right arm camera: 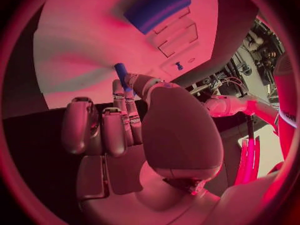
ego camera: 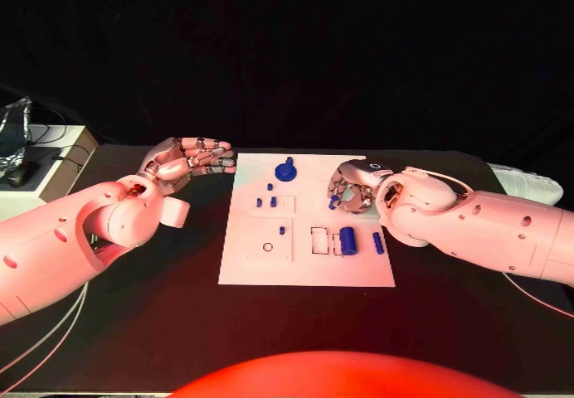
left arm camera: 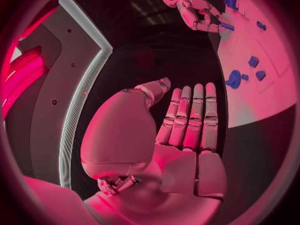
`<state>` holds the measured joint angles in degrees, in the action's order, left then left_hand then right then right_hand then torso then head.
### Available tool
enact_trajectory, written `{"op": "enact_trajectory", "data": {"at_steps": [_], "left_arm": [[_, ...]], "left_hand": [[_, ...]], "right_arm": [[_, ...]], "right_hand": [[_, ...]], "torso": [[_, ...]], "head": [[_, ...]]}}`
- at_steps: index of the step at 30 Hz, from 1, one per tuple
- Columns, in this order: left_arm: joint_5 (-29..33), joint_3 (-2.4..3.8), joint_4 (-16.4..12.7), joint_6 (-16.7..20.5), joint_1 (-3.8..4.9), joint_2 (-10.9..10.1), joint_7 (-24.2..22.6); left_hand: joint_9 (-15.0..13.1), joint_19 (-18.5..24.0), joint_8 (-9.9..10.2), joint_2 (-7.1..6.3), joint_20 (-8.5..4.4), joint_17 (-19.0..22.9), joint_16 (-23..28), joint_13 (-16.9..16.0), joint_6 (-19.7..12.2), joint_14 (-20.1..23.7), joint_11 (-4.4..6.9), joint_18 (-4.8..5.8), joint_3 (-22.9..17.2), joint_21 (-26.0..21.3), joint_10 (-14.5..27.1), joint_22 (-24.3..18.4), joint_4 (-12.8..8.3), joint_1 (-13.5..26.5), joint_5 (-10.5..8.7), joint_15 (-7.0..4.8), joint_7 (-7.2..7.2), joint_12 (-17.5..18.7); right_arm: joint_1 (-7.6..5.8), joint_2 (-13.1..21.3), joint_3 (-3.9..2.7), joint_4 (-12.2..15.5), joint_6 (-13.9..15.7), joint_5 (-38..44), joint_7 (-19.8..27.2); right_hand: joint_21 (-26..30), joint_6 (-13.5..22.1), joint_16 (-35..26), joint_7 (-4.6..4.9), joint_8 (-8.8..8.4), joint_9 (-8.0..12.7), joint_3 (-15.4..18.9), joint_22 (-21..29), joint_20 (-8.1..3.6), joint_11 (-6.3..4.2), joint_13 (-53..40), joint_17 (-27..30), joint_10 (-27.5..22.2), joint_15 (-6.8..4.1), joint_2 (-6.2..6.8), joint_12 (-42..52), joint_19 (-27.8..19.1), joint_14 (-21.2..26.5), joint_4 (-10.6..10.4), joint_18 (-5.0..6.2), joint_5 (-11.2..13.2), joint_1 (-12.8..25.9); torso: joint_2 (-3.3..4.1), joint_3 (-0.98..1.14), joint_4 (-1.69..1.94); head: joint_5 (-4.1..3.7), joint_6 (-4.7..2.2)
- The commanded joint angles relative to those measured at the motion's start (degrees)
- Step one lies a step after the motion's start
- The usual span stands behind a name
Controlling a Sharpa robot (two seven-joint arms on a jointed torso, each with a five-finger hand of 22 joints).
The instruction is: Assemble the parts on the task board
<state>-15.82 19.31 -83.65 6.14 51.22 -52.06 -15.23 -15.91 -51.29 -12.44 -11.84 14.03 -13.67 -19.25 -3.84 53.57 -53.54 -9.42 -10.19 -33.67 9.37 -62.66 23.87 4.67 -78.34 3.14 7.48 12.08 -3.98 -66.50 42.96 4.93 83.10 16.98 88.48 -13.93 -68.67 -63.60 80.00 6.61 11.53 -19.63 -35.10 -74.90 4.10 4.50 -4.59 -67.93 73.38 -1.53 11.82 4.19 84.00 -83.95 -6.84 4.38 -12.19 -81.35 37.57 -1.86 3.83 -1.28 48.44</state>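
Now the right robot hand pinches a small blue part over the task board.
The left robot hand waits open beside it; a thin pinch may let the part slip.

Dim red-tinted light, black backdrop, fisheye wrist views bent at edges

Black table; white task board lies flat at its middle; cables trail over near-left corner
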Motion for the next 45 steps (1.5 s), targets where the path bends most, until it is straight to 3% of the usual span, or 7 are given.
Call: {"op": "enact_trajectory", "data": {"at_steps": [1, 12, 22, 26, 31, 36, 45], "left_arm": [[0.14, 0.04, 0.08, -0.50, 0.00, 0.14, -0.16], [0.20, 0.04, 0.40, -0.71, -0.06, 0.41, -0.24], [0.35, 0.03, 0.62, -0.78, -0.10, 0.76, -0.21], [0.36, 0.03, 0.63, -0.72, -0.10, 0.95, -0.16], [0.40, 0.04, 0.70, -0.43, -0.10, 1.20, -0.25], [1.95, 0.04, 0.69, -0.47, -0.09, 1.20, -0.05], [2.78, 0.04, 0.59, -0.38, -0.09, 1.07, -0.07]], "left_hand": [[0.10, -0.24, 0.11, 0.23, 0.03, -0.05, 0.30, -0.06, 0.30, -0.32, 0.06, -0.23, 0.09, -0.35, 0.08, -0.05, -0.03, -0.52, -0.26, -0.02, -0.02, 0.12], [0.11, -0.29, 0.11, 0.22, 0.02, -0.08, 0.36, -0.06, 0.30, -0.34, 0.06, -0.23, 0.09, -0.38, 0.10, -0.10, -0.06, -0.56, -0.26, -0.02, -0.01, 0.13], [0.11, -0.29, 0.11, 0.22, 0.02, -0.08, 0.36, -0.06, 0.30, -0.34, 0.06, -0.23, 0.09, -0.38, 0.10, -0.10, -0.06, -0.56, -0.26, -0.02, -0.01, 0.13], [0.11, -0.29, 0.11, 0.22, 0.02, -0.08, 0.36, -0.06, 0.30, -0.34, 0.06, -0.23, 0.09, -0.38, 0.10, -0.10, -0.06, -0.56, -0.26, -0.02, -0.01, 0.13], [0.17, -0.41, 0.17, 0.12, 0.01, -0.19, 0.58, -0.06, 0.25, -0.39, 0.01, -0.22, 0.20, -0.51, 0.16, -0.24, -0.07, -0.53, -0.26, 0.01, 0.08, 0.13], [0.21, -0.46, 0.22, 0.06, 0.01, -0.23, 0.65, -0.06, 0.18, -0.41, -0.02, -0.22, 0.25, -0.56, 0.18, -0.30, -0.06, -0.49, -0.26, 0.02, 0.14, 0.14], [0.21, -0.46, 0.22, 0.06, 0.01, -0.23, 0.65, -0.06, 0.18, -0.41, -0.02, -0.22, 0.25, -0.56, 0.18, -0.30, -0.06, -0.49, -0.26, 0.02, 0.14, 0.14]], "right_arm": [[-0.03, 0.27, -0.14, 0.71, 2.25, -4.74, -0.16], [-1.40, 2.69, -0.86, 7.35, 4.40, -8.76, 0.38], [-0.41, -0.59, 0.15, 11.55, 5.93, -1.57, 2.15], [0.43, -2.51, 0.40, 12.12, 5.99, 1.27, 2.60], [1.06, -5.05, 0.82, 11.94, 5.61, 3.52, 3.19], [1.93, -6.86, 1.33, 11.42, 5.49, 5.29, 3.53], [3.55, -8.84, 1.96, 9.77, 4.52, 7.85, 3.28]], "right_hand": [[-0.33, -0.03, 0.13, -0.04, 0.55, -2.10, -0.31, -4.35, -0.52, -1.87, -0.18, 0.05, 2.44, -0.43, -1.53, -0.02, 2.10, -1.86, -0.07, -0.47, 0.02, -0.63], [-0.54, 0.16, 0.12, 0.02, 0.80, -2.45, -0.71, -4.50, -0.54, -1.84, -0.19, 0.12, 2.50, -0.42, -1.49, -0.20, 2.13, -1.86, 0.40, -0.51, 0.03, -0.31], [-0.57, 0.21, 0.13, 0.05, 0.87, -2.55, -0.82, -4.54, -0.54, -1.82, -0.19, 0.11, 2.52, -0.42, -1.50, -0.24, 2.14, -1.86, 0.54, -0.52, 0.01, -0.24], [-0.59, 0.24, 0.10, 0.07, 0.91, -2.60, -0.88, -4.55, -0.54, -1.81, -0.19, 0.19, 2.53, -0.41, -1.49, -0.26, 2.14, -1.85, 0.62, -0.53, 0.01, -0.20], [-0.57, 0.26, 0.11, 0.07, 0.94, -2.65, -0.94, -4.55, -0.54, -1.81, -0.19, 0.18, 2.53, -0.41, -1.48, -0.28, 2.13, -1.85, 0.69, -0.52, 0.00, -0.17], [-0.53, 0.32, 0.08, 0.09, 0.99, -2.73, -1.05, -4.54, -0.54, -1.79, -0.19, 0.24, 2.52, -0.40, -1.48, -0.32, 2.11, -1.84, 0.82, -0.52, -0.05, -0.10], [-0.53, 0.32, 0.08, 0.09, 0.99, -2.73, -1.05, -4.54, -0.54, -1.79, -0.19, 0.24, 2.52, -0.40, -1.48, -0.32, 2.11, -1.84, 0.82, -0.52, -0.05, -0.10]], "torso": [[-0.04, -0.02, 0.02], [0.01, 0.03, 0.00], [0.03, -0.05, 0.06], [0.06, -0.12, 0.09], [0.11, -0.19, 0.10], [0.12, -0.10, 0.03], [0.13, -0.03, 0.09]], "head": [[0.04, -0.16], [0.89, -0.27], [1.87, -0.14], [2.67, -0.12], [3.03, -0.10], [3.62, 0.10], [4.00, 0.37]]}}
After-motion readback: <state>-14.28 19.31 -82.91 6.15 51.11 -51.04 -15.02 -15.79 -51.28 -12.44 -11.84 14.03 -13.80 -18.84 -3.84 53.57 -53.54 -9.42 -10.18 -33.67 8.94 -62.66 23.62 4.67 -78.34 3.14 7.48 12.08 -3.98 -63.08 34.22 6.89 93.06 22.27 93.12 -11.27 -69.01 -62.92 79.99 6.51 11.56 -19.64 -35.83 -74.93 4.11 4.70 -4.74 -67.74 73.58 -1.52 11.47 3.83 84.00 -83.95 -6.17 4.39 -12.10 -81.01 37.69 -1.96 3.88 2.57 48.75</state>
